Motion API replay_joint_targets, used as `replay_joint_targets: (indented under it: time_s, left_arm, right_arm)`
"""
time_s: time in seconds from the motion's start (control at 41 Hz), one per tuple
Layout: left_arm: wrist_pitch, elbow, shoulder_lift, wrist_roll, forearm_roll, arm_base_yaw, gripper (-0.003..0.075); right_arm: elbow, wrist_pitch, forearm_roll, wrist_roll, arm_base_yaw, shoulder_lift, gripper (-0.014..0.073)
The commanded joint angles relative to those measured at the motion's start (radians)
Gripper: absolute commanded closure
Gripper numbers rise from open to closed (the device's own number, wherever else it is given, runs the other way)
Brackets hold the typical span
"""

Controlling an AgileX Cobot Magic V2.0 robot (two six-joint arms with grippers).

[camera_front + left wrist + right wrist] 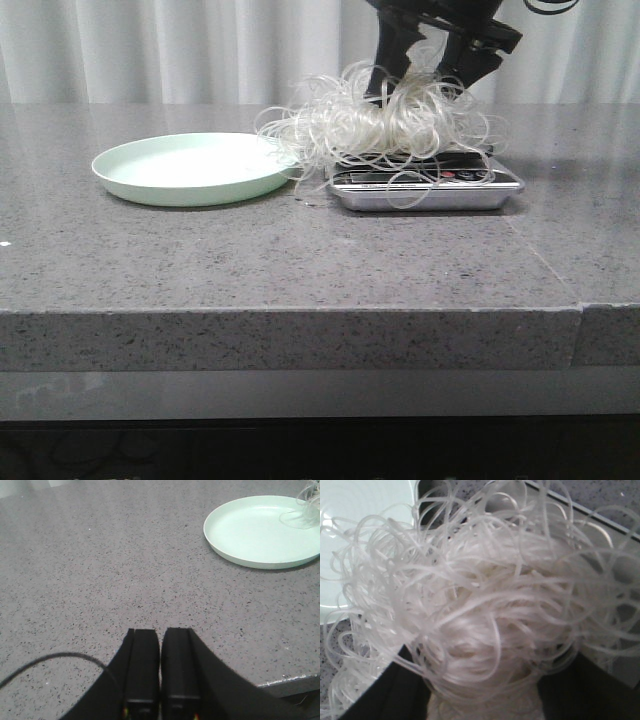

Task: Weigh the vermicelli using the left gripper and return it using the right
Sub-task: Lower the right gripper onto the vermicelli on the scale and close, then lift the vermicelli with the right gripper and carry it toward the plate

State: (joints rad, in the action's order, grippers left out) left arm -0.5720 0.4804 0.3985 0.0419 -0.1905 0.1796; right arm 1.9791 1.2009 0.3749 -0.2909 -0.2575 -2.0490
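The vermicelli (385,125), a fluffy heap of thin white curly strands, lies on the silver scale (425,192) at the middle right of the table, with strands trailing over the rim of the pale green plate (185,168). My right gripper (425,85) has come down from above, its jaws wide apart on either side of the top of the heap. In the right wrist view the vermicelli (480,590) fills the space between the black fingers (385,690). My left gripper (160,635) is shut and empty over bare table, short of the plate (260,530).
The scale's display and buttons face the front edge and are partly covered by strands. The grey stone table (300,260) has a seam at the front right. White curtains hang behind. A thin black cable (50,660) lies beside the left fingers.
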Motion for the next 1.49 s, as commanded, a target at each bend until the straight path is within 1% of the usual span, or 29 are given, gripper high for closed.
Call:
replay_joint_targets:
  time_s: [0.0, 0.024, 0.098, 0.146, 0.269, 0.366, 0.61, 0.928, 1.05, 1.147, 1.245, 1.465]
  left_arm:
    - [0.067, 0.026, 0.006, 0.012, 0.007, -0.002, 0.0582]
    - [0.067, 0.026, 0.006, 0.012, 0.007, -0.002, 0.0582]
    - [0.067, 0.026, 0.006, 0.012, 0.007, -0.002, 0.0582]
    - [0.067, 0.026, 0.006, 0.012, 0.007, -0.002, 0.0582]
    - [0.067, 0.026, 0.006, 0.012, 0.009, -0.002, 0.0582]
    - [0.067, 0.026, 0.006, 0.012, 0.009, -0.002, 0.0582]
    - [0.067, 0.026, 0.006, 0.012, 0.017, -0.002, 0.0582]
    - [0.067, 0.026, 0.006, 0.012, 0.017, -0.002, 0.0582]
    - [0.067, 0.026, 0.006, 0.012, 0.017, -0.002, 0.0582]
    - [0.067, 0.026, 0.006, 0.012, 0.017, -0.002, 0.0582]
    - [0.067, 0.026, 0.006, 0.012, 0.017, -0.002, 0.0582]
    - [0.075, 0.026, 0.006, 0.012, 0.017, -0.002, 0.0582]
  right_arm:
    - [0.014, 0.081, 0.029, -0.005, -0.009, 0.028, 0.0395]
    - [0.014, 0.087, 0.029, -0.005, -0.009, 0.028, 0.0455]
    - [0.014, 0.106, 0.029, -0.005, -0.009, 0.028, 0.0425]
    - [0.014, 0.108, 0.029, -0.005, -0.009, 0.031, 0.0444]
    - [0.034, 0.111, 0.029, -0.005, -0.009, 0.036, 0.0441]
    - [0.09, 0.142, 0.029, -0.005, -0.009, 0.037, 0.0441]
    - [0.23, 0.142, 0.029, 0.005, -0.009, 0.088, 0.0441]
    - [0.391, 0.142, 0.032, 0.065, -0.009, 0.15, 0.0441]
    - [0.454, 0.142, 0.074, 0.065, -0.009, 0.158, 0.0441]
    - [0.494, 0.133, 0.145, 0.065, -0.011, 0.157, 0.0441]
    - [0.501, 0.095, 0.206, 0.065, -0.027, 0.156, 0.0441]
    - [0.501, 0.039, 0.218, 0.064, -0.117, 0.112, 0.0441]
